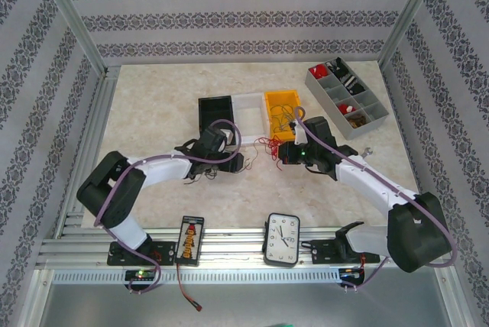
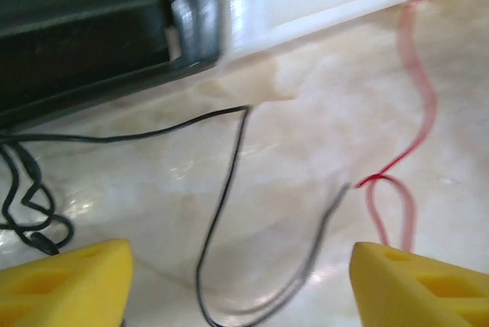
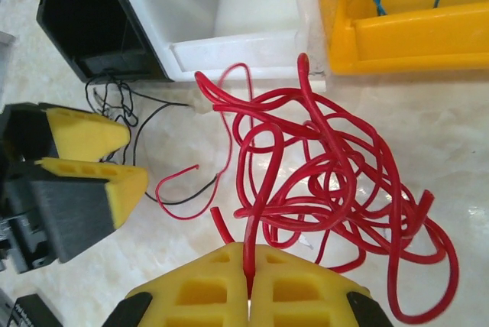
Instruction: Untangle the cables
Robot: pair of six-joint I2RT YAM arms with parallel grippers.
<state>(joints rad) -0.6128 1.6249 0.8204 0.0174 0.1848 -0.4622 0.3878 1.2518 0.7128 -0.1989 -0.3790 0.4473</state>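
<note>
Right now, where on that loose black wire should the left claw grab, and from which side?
Take the black wire at its single straight run just ahead of the open left claw, coming straight down from above. It lies flat on the table, a lone strand there, between the black bunch and the red cable, touching neither.

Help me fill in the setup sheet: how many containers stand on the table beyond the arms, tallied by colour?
black bin: 1
white bin: 1
yellow bin: 1
grey compartment tray: 1
Total: 4
</note>
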